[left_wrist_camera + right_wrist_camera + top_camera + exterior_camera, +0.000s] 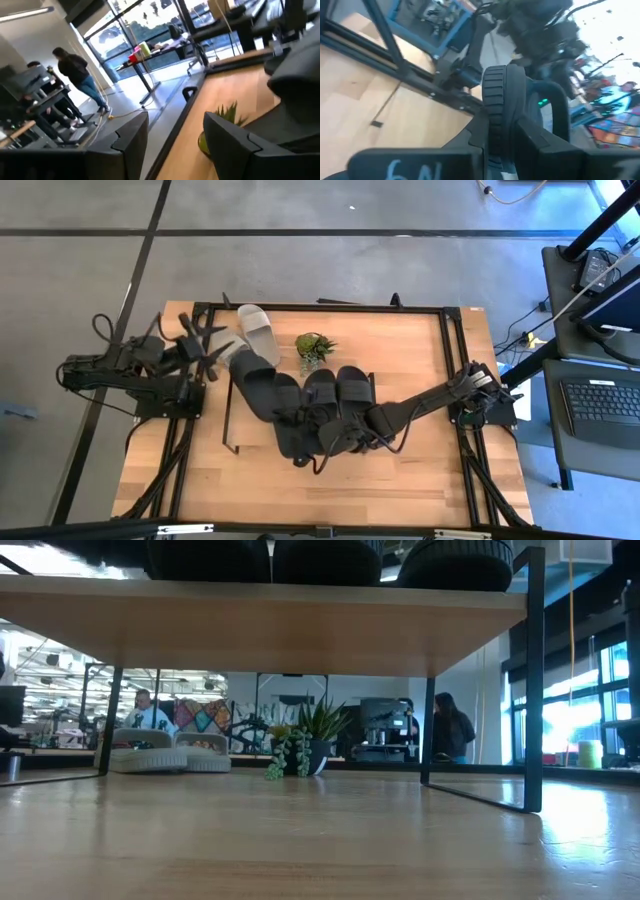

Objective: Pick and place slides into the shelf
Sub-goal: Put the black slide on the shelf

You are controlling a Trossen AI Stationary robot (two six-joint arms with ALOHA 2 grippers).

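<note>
The right gripper (pixel 318 442) reaches over the left part of the shelf (pixel 232 420), its fingers clamped on a black slide (pixel 502 102) whose ribbed sole edge stands upright between them. Three more black slides (pixel 338 393) lie on the shelf just beyond those fingers. The left gripper (pixel 222 352) hovers at the counter's (pixel 420 480) far-left corner, its fingers (pixel 227 137) parted and holding nothing; a grey-white slide (pixel 257 332) lies just beside them, with a small potted plant (pixel 313 348) near it.

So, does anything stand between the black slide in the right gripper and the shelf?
Nothing separate. The right gripper holds the black slide above the shelf's left part, but other black slides already crowd the board there.
</note>
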